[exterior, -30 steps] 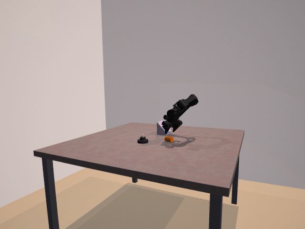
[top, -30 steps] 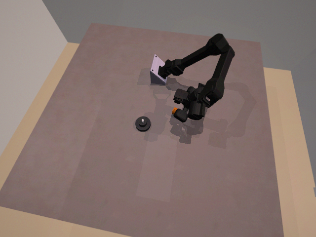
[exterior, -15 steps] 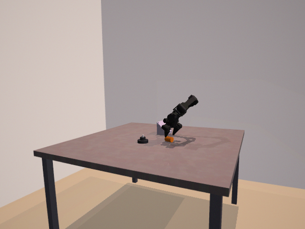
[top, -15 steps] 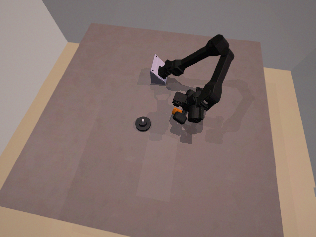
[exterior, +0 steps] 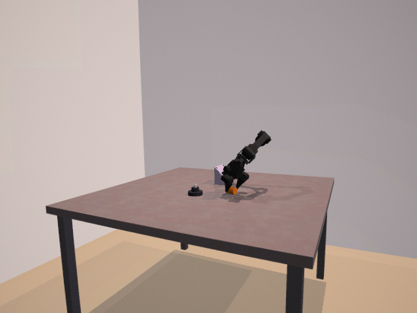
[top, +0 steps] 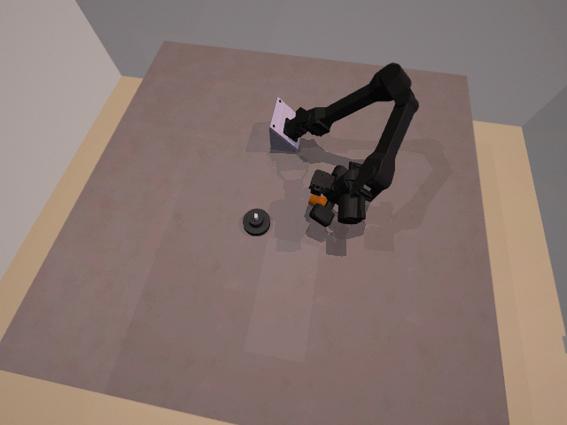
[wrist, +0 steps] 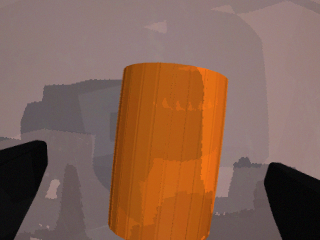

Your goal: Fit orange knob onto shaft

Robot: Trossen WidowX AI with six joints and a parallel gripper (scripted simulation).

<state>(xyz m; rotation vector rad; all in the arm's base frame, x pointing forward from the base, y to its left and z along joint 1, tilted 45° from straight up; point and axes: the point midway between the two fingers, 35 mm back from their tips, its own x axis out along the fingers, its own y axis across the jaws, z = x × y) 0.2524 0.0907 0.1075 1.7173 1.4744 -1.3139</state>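
The orange knob (top: 316, 200) (exterior: 232, 190) (wrist: 167, 125) lies on its side on the table. Its hole does not show in any view. My gripper (top: 321, 198) (exterior: 233, 188) (wrist: 159, 165) is open and low over the knob, with one finger on each side of it. In the wrist view there is a gap between the knob and each fingertip. The dark round pedestal (top: 247, 226) (exterior: 195, 193) stands to the left of the knob in the top and exterior views. The silver shaft (top: 255, 215) (exterior: 195, 185) sticks up bare from its middle; its flat side is too small to make out.
The arm's base sits at a lilac wedge-shaped mount (top: 280, 112) (exterior: 217, 174), behind the knob and pedestal. The arm (top: 393, 132) arches out to the right and back down to the knob. Shadows of the arm fall on the table (top: 182, 297) (exterior: 151, 205) around the knob.
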